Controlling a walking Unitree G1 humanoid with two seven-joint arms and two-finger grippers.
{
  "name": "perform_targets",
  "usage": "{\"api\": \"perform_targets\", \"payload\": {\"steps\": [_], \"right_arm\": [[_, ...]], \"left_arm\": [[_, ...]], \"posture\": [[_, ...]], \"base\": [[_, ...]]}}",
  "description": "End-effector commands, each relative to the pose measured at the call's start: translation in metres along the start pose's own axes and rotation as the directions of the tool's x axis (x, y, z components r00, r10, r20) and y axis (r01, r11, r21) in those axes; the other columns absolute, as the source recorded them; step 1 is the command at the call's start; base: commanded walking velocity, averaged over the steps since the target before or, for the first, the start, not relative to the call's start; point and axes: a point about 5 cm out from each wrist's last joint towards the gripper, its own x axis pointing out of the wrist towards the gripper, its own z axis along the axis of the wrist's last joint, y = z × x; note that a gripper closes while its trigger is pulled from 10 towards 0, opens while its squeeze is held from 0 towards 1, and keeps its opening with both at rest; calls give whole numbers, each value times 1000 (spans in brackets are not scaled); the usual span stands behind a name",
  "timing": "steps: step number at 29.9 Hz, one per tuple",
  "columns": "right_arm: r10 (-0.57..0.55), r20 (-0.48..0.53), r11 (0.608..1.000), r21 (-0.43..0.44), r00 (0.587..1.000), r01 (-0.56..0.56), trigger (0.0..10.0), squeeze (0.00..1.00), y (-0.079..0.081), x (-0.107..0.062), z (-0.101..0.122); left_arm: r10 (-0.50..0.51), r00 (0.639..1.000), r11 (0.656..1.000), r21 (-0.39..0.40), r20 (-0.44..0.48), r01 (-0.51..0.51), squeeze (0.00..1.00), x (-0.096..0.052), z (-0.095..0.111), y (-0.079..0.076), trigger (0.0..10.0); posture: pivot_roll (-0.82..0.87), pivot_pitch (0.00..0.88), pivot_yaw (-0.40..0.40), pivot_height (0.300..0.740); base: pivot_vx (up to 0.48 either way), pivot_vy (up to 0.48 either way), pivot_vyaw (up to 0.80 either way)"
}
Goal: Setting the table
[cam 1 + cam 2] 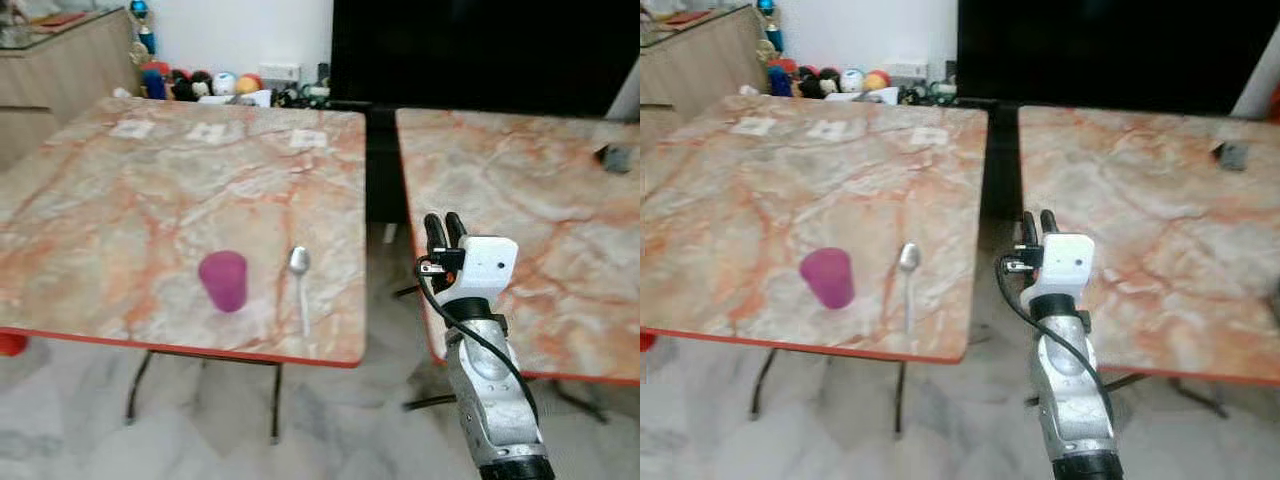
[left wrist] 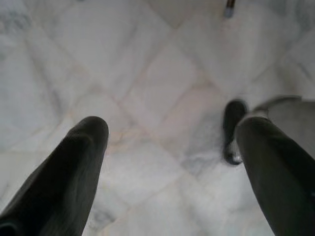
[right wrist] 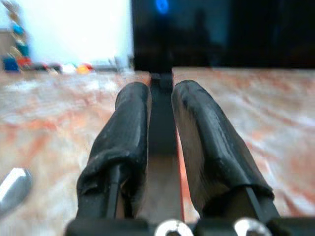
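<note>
So there are two marble-look tables, and the right gripper is raised over the gap between them. The left table sits off to the gripper's left and the right table is just to its right. It's on the move, carrying nothing, and its fingers are nearly together with just a thin slit between them.

The stuff being set out is all to the gripper's left, on the near part of the left table. The purple cup stands upright, farther from the gripper, and the spoon lies just beside it on the gripper's side, bowl pointing away from the robot. Looks like a place setting started.

The right wrist view catches only the spoon's bowl at its edge and no cup, plus a dark screen behind. The left wrist view is different: the left gripper hangs over pale floor tiles, fingers wide apart.
</note>
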Motion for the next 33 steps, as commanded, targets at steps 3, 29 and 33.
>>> {"api": "perform_targets", "payload": {"steps": [3, 29, 33], "right_arm": [[-5, 15, 1000, 10, 1000, 5, 10000, 0, -1, 2, 5], [6, -23, 1000, 2, 1000, -6, 10000, 0, -1, 2, -3], [6, -23, 1000, 0, 1000, -6, 10000, 0, 0, 1, -4]], "left_arm": [[5, 1000, 1000, -8, -15, -6, 0, -1, -4, 3, 10000], [-9, 999, 1000, 1, -44, 9, 0, -3, -10, 3, 10000], [-17, 999, 1000, 5, -37, 17, 0, -3, -9, 3, 10000]], "posture": [[34, 100, -29, 740], [39, 74, -32, 740], [40, 67, -30, 740]], "base": [[0, 376, 0], [0, 156, 0], [0, 0, 0]]}}
